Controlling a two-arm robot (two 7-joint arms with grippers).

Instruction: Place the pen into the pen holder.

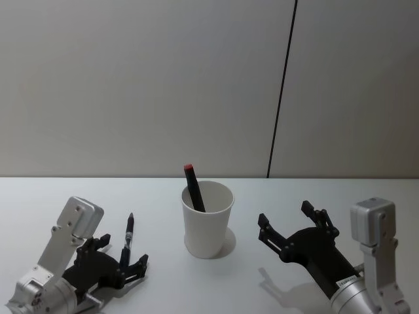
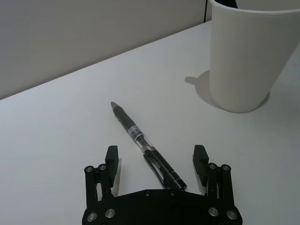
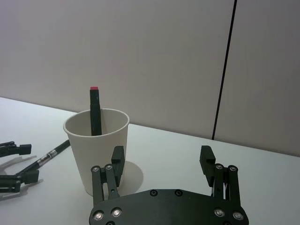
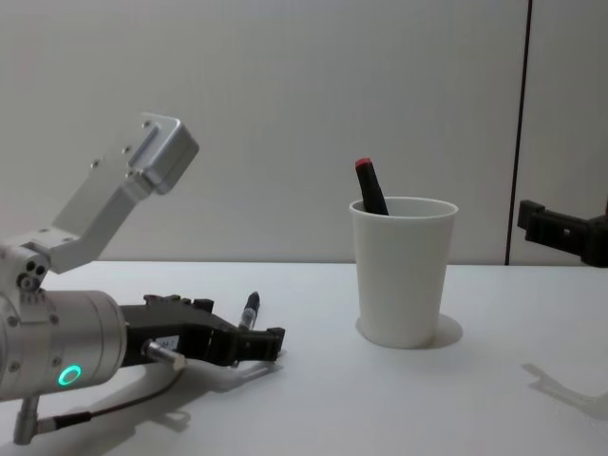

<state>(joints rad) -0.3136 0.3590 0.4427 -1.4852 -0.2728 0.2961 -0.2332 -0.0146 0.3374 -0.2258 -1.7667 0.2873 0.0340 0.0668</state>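
Left gripper (image 2: 155, 152) sits low on the white tabletop (image 1: 65, 193), at the robot's left-front, jaws spread wide w/ nothing clamped. Slim black ballpoint pen w/ a clear mid-section (image 2: 140, 138) lies flat on the table between the two fingers, touching neither; its tip points away from the palm, its rear end reaches back towards the palm. In head view the pen (image 1: 128, 237) lies left of the cup, apart from it, w/ the left gripper (image 1: 121, 258) around its near end. Chest view: same gripper (image 4: 242, 328) down at table level, pen (image 4: 250, 309) showing between the fingers.

Plain white tapered paper cup w/ rolled rim (image 1: 208, 226) stands upright mid-table, between the two arms. Inside it a black marker w/ red end (image 1: 193, 186) leans, red end sticking up above the rim.

Right gripper (image 1: 285, 214) hangs above the table just right of the cup, fingers apart & empty, aimed towards the cup; right wrist view has the cup (image 3: 96, 154) beyond its spread fingers (image 3: 118, 157).
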